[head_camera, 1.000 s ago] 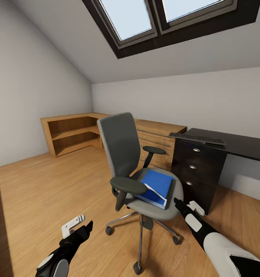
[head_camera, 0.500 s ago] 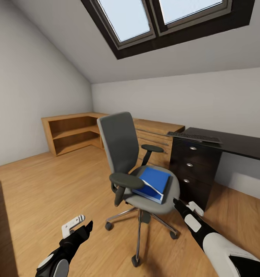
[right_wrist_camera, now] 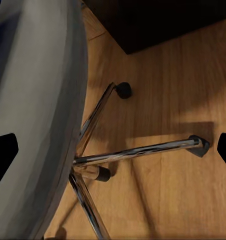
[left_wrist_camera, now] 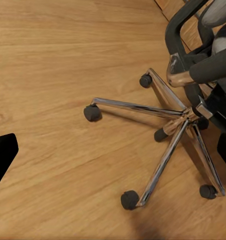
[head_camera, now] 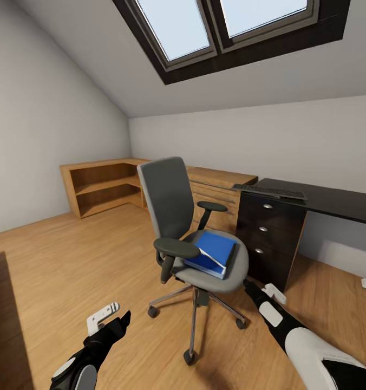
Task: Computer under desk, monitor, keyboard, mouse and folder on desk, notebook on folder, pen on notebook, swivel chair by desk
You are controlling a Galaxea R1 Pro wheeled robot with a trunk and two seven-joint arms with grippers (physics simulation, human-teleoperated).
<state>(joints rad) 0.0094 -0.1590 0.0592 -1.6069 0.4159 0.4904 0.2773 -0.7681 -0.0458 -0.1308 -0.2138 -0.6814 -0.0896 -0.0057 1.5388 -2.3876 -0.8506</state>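
Arms reach low toward the swivel chair (head_camera: pixel 196 254), left tool (head_camera: pixel 111 317) and right tool (head_camera: pixel 261 290) both spread apart, empty.

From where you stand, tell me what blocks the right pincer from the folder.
The seat's rim does. The folder lies on the swivel chair seat, uncovered; the right pincer hangs low beside the seat's near edge, empty. The seat rim sits between them, so it would likely need to rise over it.

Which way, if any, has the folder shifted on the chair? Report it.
No. The folder lies on the swivel chair seat beside the same armrest as before; only the camera shifted.
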